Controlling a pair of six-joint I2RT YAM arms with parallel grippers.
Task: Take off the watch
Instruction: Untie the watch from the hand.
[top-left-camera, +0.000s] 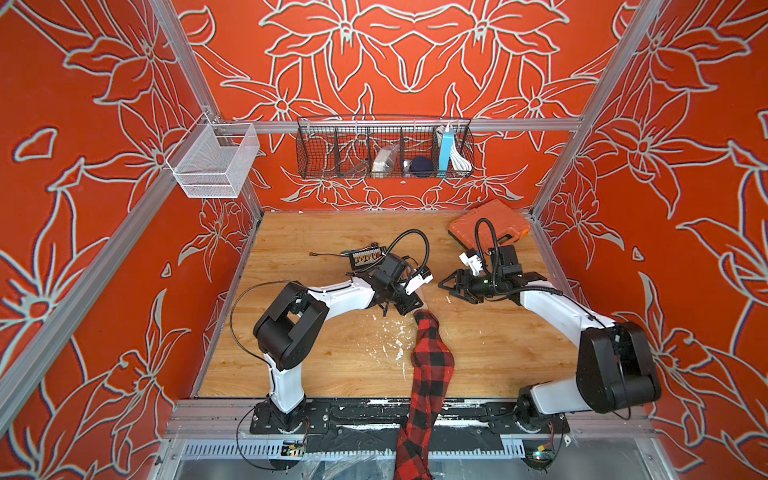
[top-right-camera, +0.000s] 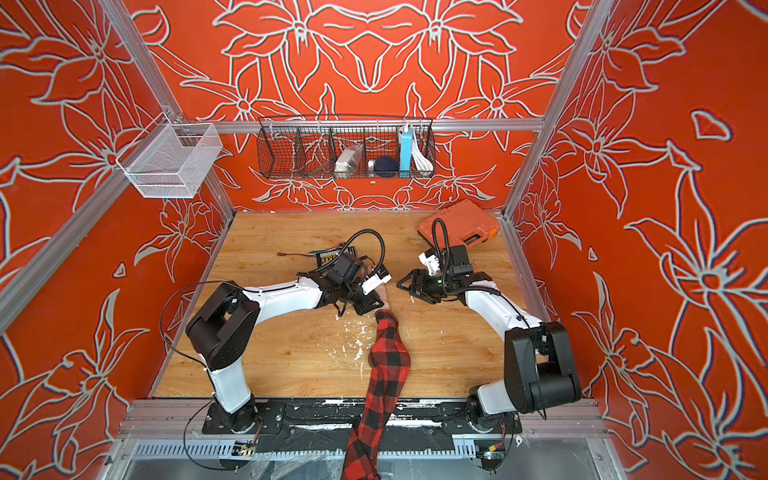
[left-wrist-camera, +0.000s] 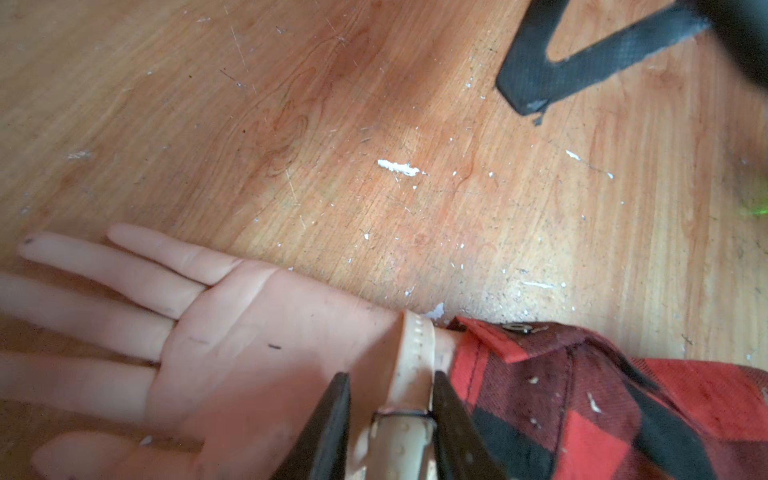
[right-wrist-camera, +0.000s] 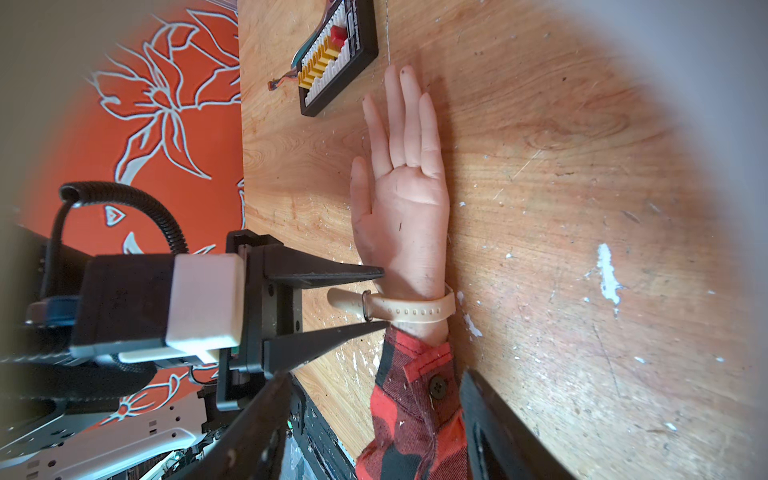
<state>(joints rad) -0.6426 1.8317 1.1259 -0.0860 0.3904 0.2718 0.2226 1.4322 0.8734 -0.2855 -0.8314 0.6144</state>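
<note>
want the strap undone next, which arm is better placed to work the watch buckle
Left. The left gripper has its jaws either side of the watch strap at the buckle; the right gripper hangs open beside the hand, touching nothing.

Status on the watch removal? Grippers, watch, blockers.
Left gripper open, jaws straddling the watch strap at its buckle. Right gripper open, clear of the wrist. Strap fastened around dummy hand wrist, face hidden. Plaid cuff right beside strap.
</note>
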